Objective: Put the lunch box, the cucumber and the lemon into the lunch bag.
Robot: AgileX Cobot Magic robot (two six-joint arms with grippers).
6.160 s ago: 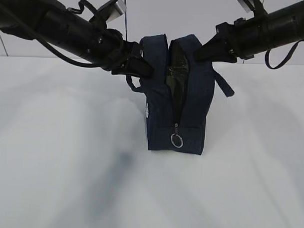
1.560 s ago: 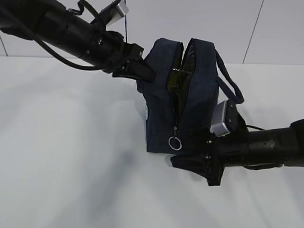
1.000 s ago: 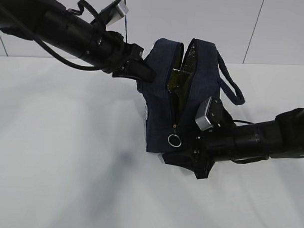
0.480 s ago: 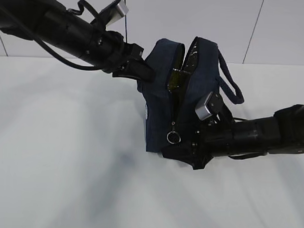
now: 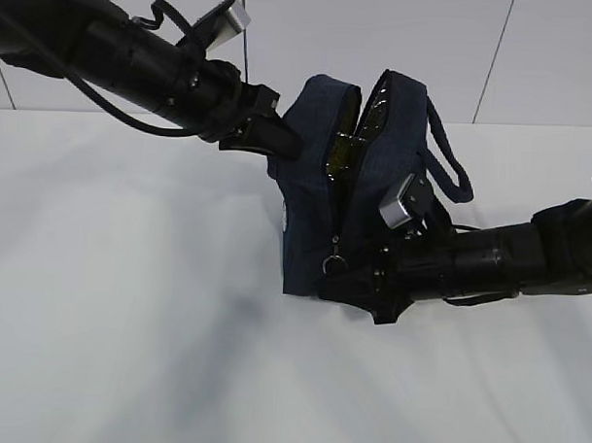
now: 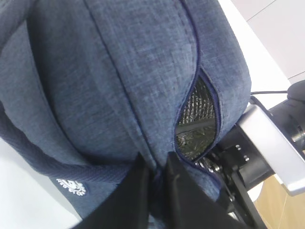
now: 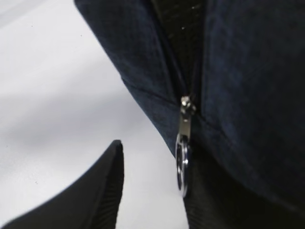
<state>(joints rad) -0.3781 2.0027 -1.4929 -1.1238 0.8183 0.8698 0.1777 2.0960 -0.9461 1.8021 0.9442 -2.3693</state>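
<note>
on the white worktop (image 5: 126, 352) the lunch bag (image 5: 370, 200) stands loaded. left gripper (image 6: 155, 183) jaws pinch its fabric; right gripper (image 7: 152, 183) jaws, parted, straddle the ring pull (image 7: 182, 164): zipping likely next.

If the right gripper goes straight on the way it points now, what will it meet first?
Most likely the ring pull of the zipper, which hangs between the fingers of the right gripper, low on the front of the lunch bag. Just behind it is the bag's fabric; depth is unclear.

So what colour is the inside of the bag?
Shiny silver lining inside the navy lunch bag, clearest in the left wrist view.
</note>
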